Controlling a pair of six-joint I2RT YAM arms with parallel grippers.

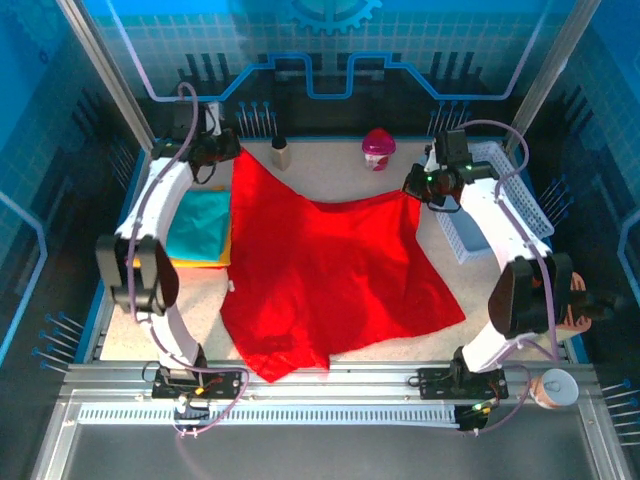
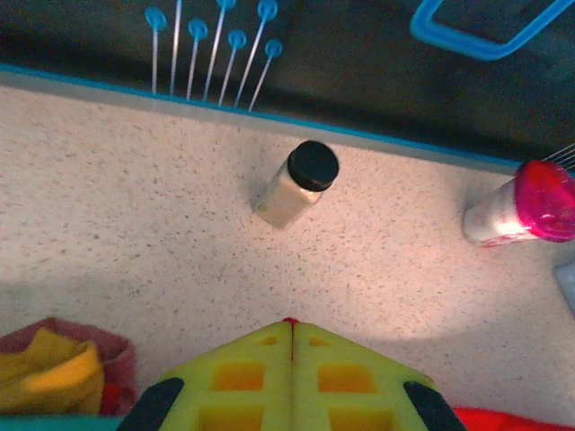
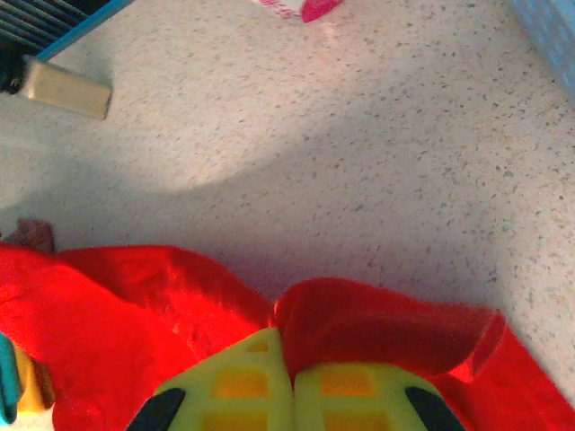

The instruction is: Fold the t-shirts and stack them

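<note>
One red t-shirt (image 1: 330, 270) corner hides inside right hand (image 3: 289, 359).

Landmark: my spread shirt (image 1: 330, 270), on the table (image 1: 195, 300).
Left of it: folded shirts (image 1: 200, 230), just beside.
Behind it: I see a jar (image 1: 281, 153), a bottle (image 1: 378, 148) further right.
Right of it: basket (image 1: 525, 200).

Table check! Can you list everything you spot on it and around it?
Surface: speckled table, partly covered by cloth.
Job's things: red t-shirt spread out, far edge lifted; teal t-shirt on a folded pile at the left.
Clutter: black-lidded jar, pink-capped bottle, white basket.
Grippers: left gripper and right gripper both shut on the red t-shirt's far edge.
Cables: pale cables looped over each arm.
Surroundings: blue walls, metal rail in front.
</note>
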